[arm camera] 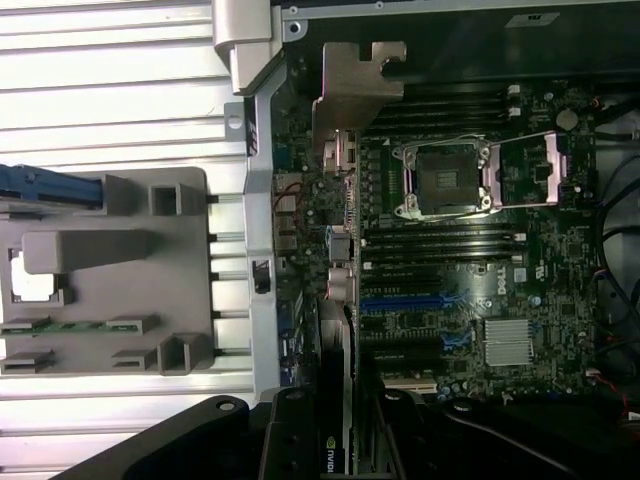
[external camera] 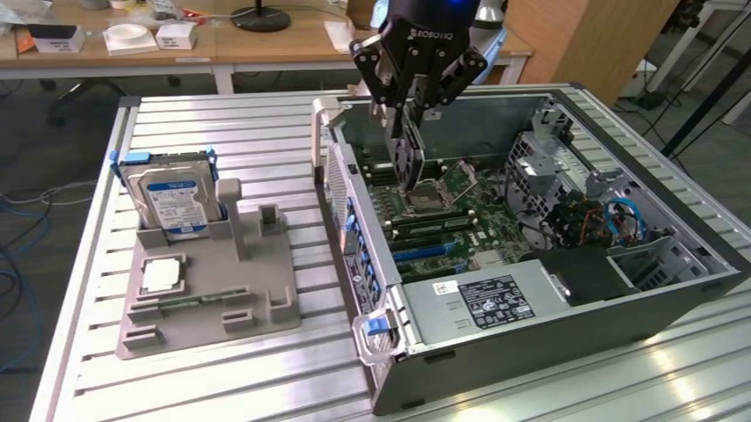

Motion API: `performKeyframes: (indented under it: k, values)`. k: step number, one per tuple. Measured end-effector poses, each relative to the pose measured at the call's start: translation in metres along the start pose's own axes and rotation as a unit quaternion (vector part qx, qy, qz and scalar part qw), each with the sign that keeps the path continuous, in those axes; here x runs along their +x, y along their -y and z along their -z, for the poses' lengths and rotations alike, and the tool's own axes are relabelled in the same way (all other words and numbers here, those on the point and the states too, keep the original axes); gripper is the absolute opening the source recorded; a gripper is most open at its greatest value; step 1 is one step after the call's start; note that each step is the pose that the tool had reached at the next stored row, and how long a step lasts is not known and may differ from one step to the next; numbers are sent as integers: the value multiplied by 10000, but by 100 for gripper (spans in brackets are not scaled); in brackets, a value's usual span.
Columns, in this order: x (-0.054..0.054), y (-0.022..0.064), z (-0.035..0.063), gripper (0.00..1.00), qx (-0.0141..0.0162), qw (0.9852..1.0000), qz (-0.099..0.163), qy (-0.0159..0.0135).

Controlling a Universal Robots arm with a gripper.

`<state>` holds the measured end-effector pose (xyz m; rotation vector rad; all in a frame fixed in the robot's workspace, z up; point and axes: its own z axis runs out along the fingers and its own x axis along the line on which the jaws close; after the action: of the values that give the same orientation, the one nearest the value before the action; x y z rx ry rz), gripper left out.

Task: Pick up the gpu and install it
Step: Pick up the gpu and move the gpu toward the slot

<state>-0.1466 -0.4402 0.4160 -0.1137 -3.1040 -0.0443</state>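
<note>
The gpu (external camera: 405,156) hangs on edge over the open computer case (external camera: 657,290), well above the motherboard (external camera: 470,220) near the CPU socket. My gripper (external camera: 409,110) is shut on its upper edge. In the wrist view the gpu (arm camera: 340,290) is seen edge-on, running from my gripper (arm camera: 340,445) out to its silvery bracket (arm camera: 355,85), which sits near the case's rear wall. The card lies over the board beside the blue expansion slots (arm camera: 405,302). It does not touch the board.
A grey fixture (external camera: 235,290) on the slatted table at the exterior view's left holds a hard drive (external camera: 176,202), a CPU chip (external camera: 162,275) and a memory stick (external camera: 188,303). Drive cages, cables (external camera: 610,220) and a power supply (external camera: 487,303) crowd the case.
</note>
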Motion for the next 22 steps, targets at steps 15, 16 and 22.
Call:
performKeyframes:
  k: [15,16,22]
  values:
    - [-138,-10,4,26,0,10000,0,0]
    - [-146,-11,5,26,0,10000,0,0]
    - [-199,-15,7,26,0,10000,0,0]
